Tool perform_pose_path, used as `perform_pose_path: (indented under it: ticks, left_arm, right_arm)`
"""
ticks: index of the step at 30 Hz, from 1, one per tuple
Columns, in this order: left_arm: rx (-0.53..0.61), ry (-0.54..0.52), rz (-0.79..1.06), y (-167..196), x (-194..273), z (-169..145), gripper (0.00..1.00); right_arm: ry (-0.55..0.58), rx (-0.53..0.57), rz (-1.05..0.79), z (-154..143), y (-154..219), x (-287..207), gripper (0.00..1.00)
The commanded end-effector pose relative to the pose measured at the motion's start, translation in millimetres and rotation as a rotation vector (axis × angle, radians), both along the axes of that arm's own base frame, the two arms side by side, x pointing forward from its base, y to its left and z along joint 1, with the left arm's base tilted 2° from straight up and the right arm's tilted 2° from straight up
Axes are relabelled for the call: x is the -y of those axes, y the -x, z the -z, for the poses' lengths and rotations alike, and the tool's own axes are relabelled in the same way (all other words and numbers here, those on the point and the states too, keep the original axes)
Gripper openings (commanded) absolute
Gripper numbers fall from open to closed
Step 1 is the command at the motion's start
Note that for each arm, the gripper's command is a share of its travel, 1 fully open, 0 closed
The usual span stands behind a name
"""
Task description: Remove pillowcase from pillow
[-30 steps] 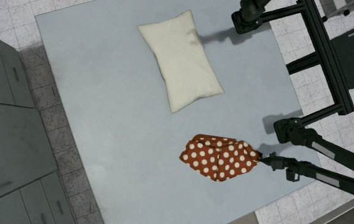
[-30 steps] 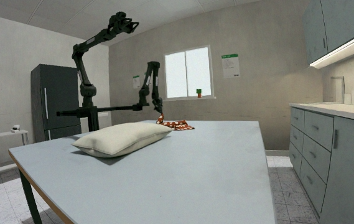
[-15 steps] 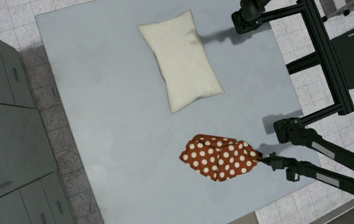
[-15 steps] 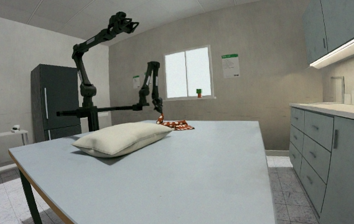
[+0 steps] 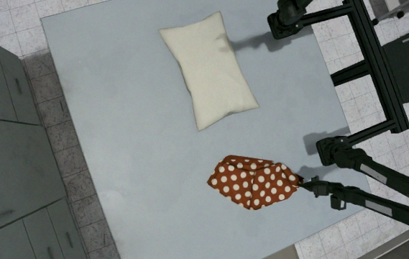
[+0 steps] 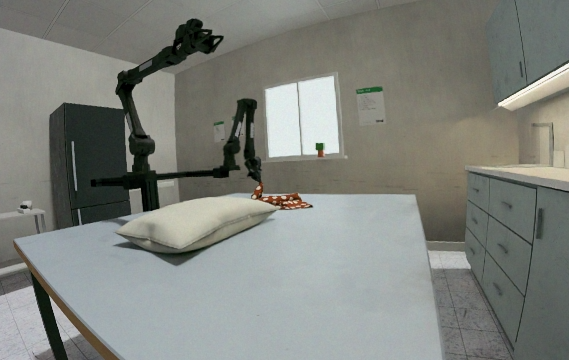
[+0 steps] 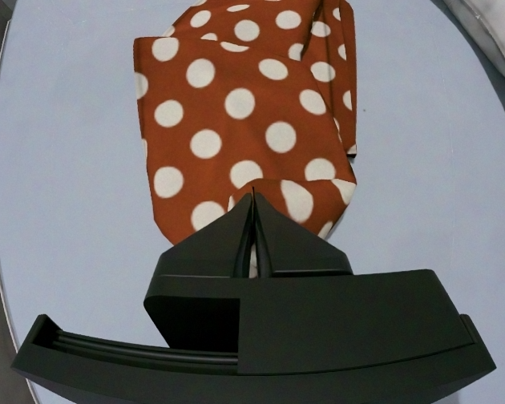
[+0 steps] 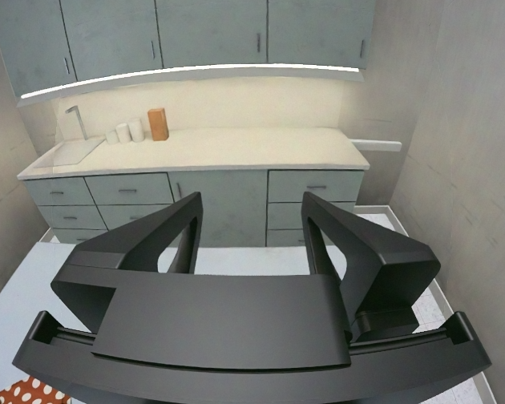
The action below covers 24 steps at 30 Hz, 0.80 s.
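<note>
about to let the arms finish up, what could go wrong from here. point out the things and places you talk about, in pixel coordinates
The left gripper (image 5: pixel 300 185) (image 6: pixel 259 180) (image 7: pixel 253 202) is clamped on one end of the polka-dot pillowcase (image 5: pixel 252 183) (image 6: pixel 291 201) (image 7: pixel 240 143) (image 8: pixel 30 393), so pulling back without opening could drag it toward the table's edge. Swinging that arm toward the pillow (image 5: pixel 209 72) (image 6: pixel 189 222) (image 7: pixel 500 30) could close the gap between the two. The cloth might also cling to the fingertips on release and shift.
</note>
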<state>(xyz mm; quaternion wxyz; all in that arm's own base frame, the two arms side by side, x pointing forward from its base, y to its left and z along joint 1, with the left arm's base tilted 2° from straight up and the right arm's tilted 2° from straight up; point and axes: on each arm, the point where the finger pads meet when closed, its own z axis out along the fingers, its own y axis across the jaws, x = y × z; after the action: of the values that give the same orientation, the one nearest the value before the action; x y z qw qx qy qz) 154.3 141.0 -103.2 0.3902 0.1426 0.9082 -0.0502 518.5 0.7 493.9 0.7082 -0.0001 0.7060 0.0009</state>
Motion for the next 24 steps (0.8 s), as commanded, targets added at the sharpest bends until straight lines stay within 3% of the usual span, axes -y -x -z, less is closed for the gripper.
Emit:
perform_pose_path:
  ticks: [1,24]
  left_arm:
    - [0.000,-0.003,-0.013,1.0,-1.0,-2.7,0.03]
    - [0.000,-0.003,-0.013,1.0,-1.0,-2.7,0.05]
  right_arm:
    - [0.009,0.039,-0.001,-18.4,-1.5,0.6,0.60]
    - [0.009,0.039,-0.001,-18.4,-1.5,0.6,0.60]
